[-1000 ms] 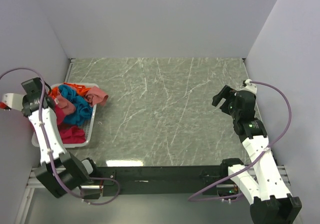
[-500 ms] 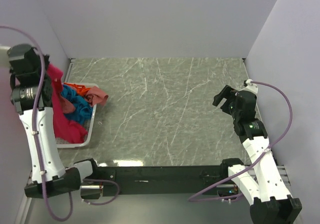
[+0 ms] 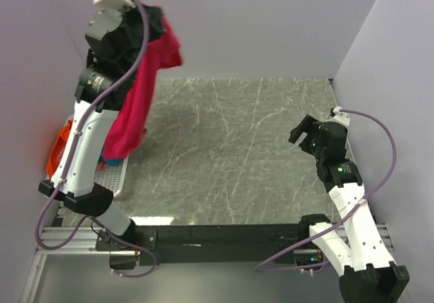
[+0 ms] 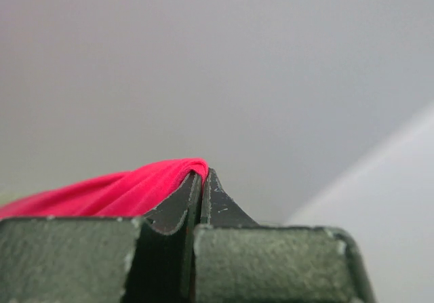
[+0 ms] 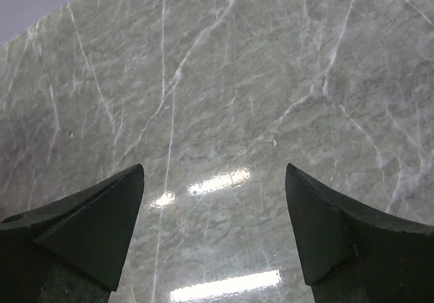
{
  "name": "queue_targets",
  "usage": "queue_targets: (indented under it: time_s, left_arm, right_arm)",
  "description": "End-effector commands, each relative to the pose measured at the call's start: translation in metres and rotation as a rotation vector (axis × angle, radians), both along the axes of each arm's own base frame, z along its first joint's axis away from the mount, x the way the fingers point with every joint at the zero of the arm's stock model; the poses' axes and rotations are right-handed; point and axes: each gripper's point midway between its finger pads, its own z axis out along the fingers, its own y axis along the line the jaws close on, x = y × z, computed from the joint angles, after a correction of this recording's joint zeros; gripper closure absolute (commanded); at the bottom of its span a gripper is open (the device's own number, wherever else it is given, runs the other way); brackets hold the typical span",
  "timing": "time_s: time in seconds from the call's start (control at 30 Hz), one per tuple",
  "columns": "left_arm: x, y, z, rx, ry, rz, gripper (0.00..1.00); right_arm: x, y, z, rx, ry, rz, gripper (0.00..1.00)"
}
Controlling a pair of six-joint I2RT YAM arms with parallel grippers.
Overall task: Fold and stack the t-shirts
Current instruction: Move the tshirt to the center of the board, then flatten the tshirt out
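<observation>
**One magenta t-shirt (image 3: 139,106) held high over the table (image 3: 230,140)**

Nearest us, both arm bases sit at the table's near edge. From the near right corner the right arm leans up along the table's right side with its elbow bent. We see the right gripper (image 3: 305,132) poised above the marble, jaws spread wide with nothing between them. Its wrist view shows only stone between the two fingertips (image 5: 108,215).

At the table's left edge lies the white basket (image 3: 121,174), with orange cloth (image 3: 57,147) showing beside the arm. The left arm climbs from the near left corner, bent at the elbow and leaning toward the table's far side. Its left gripper (image 3: 150,24) is well above the table's far left part, jaws pressed together on a fold of the t-shirt. The shirt drapes down along the arm, its lower end hanging over the basket. We cannot tell whether it touches the basket.
</observation>
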Motion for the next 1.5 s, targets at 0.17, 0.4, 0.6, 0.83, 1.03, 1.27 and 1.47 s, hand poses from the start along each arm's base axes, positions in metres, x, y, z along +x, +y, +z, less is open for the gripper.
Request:
queue_targets:
  time_s: [0.17,0.4,0.6,0.83,1.03,1.27,1.47]
  left_arm:
    - [-0.098,-0.094,0.128,0.02,-0.511,-0.383,0.99]
    - [-0.052,-0.102,0.042,0.054,-0.281,-0.253,0.99]
    - [0.024,-0.043,-0.167,0.072,0.239,-0.029,0.67]
    - [0.008,-0.002,-0.35,0.03,0.724,0.032,0.01]
    - [-0.033,-0.016,-0.416,-0.032,0.87,-0.079,0.01]
    - [-0.05,-0.005,-0.463,0.001,0.985,-0.032,0.01]
    - [-0.041,-0.002,-0.492,0.033,1.052,0.021,0.05]
  right_arm:
    - [0.003,-0.007,0.027,-0.008,-0.086,-0.035,0.09]
    - [-0.014,-0.023,0.022,-0.036,-0.03,-0.123,0.09]
    - [-0.043,-0.036,0.013,-0.058,0.085,-0.195,0.09]
    - [-0.041,0.001,-0.023,0.053,0.146,-0.028,0.09]
    - [-0.033,0.035,-0.058,0.145,0.257,0.129,0.1]
    - [-0.04,0.081,-0.106,0.112,0.412,0.256,0.1]
    - [-0.049,0.093,-0.141,0.079,0.535,0.229,0.13]
